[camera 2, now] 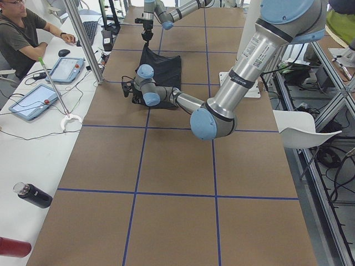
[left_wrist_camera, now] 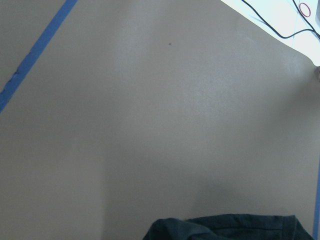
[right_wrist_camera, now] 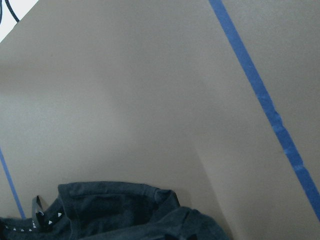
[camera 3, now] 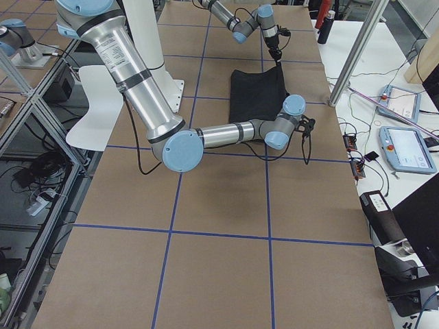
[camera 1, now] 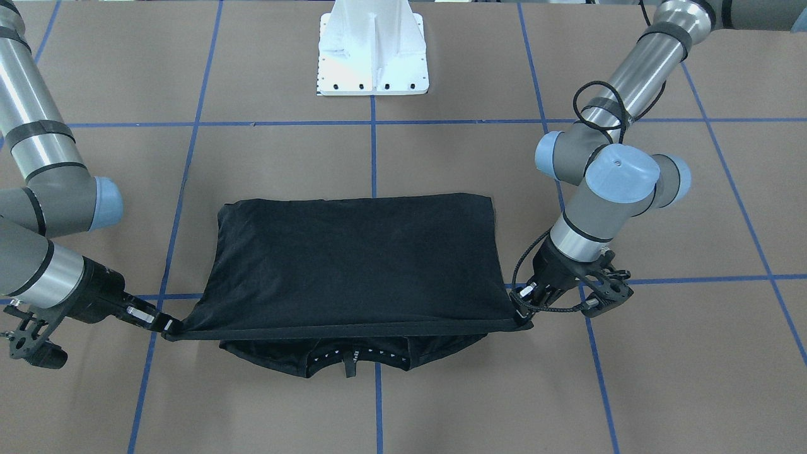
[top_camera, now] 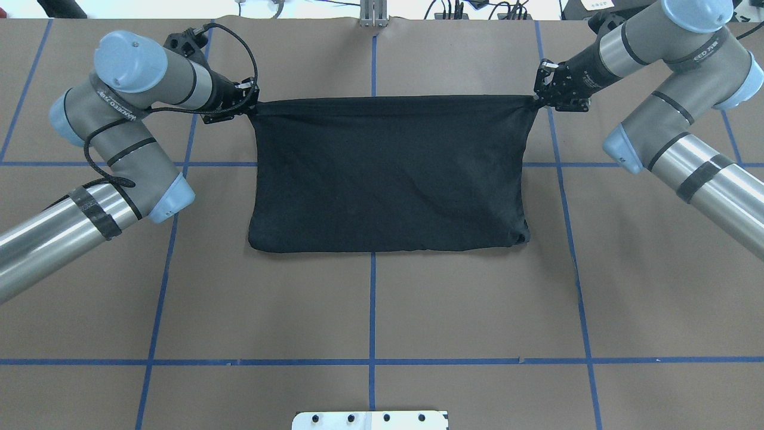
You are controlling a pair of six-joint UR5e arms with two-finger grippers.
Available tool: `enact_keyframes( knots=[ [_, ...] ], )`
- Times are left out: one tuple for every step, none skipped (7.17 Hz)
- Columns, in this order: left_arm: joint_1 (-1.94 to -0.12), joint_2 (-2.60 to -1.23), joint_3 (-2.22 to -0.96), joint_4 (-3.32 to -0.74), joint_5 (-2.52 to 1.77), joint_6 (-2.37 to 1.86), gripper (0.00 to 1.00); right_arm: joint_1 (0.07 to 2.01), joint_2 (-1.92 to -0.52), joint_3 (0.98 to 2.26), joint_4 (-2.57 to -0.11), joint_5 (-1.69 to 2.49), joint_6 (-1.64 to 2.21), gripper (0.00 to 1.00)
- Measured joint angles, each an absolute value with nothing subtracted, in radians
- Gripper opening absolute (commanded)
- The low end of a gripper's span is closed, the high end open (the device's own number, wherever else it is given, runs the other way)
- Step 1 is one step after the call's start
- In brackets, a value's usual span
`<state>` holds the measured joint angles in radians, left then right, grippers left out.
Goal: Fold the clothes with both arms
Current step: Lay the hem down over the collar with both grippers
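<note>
Overhead exterior view: two robot arms hold a black T-shirt (top_camera: 388,173) stretched flat between them.
There is white writing (top_camera: 119,105) on the left arm, but it is too small to read. The table (top_camera: 268,310) is brown, with blue tape lines (top_camera: 372,298) that make big squares, and a white base (camera 1: 373,50) sits at the robot's edge. Beside the far edge is a desk with tablets (camera 2: 65,69) and a person (camera 2: 19,33) sitting at it. The T-shirt is plain black on top and lies in the middle of the table, closer to the far edge. The left gripper (top_camera: 249,107) pinches one top corner and the right gripper (top_camera: 537,100) pinches the other, both closed tight on the cloth. The edge between them is pulled straight. Below it, the collar (camera 1: 347,356) lies on the table.
</note>
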<state>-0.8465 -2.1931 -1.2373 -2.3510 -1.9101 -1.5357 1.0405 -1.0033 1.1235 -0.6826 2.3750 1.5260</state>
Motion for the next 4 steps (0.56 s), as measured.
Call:
enact_keyframes(
  knots=[
    [-0.847, -2.194, -1.230, -2.359, -1.910, -1.536, 0.00, 1.040, -1.003, 1.118, -0.682, 2.375, 1.526, 0.00],
    [-0.847, -2.195, -1.228, -2.362, -1.910, -1.536, 0.00, 1.040, -1.001, 1.116, -0.682, 2.375, 1.526, 0.00],
    [-0.846, -2.198, -1.229, -2.364, -1.910, -1.544, 0.00, 1.040, -0.996, 1.116, -0.682, 2.375, 1.528, 0.00],
    [-0.845, -2.205, -1.229, -2.364, -1.911, -1.565, 0.00, 1.040, -0.988, 1.116, -0.683, 2.375, 1.530, 0.00]
  ],
)
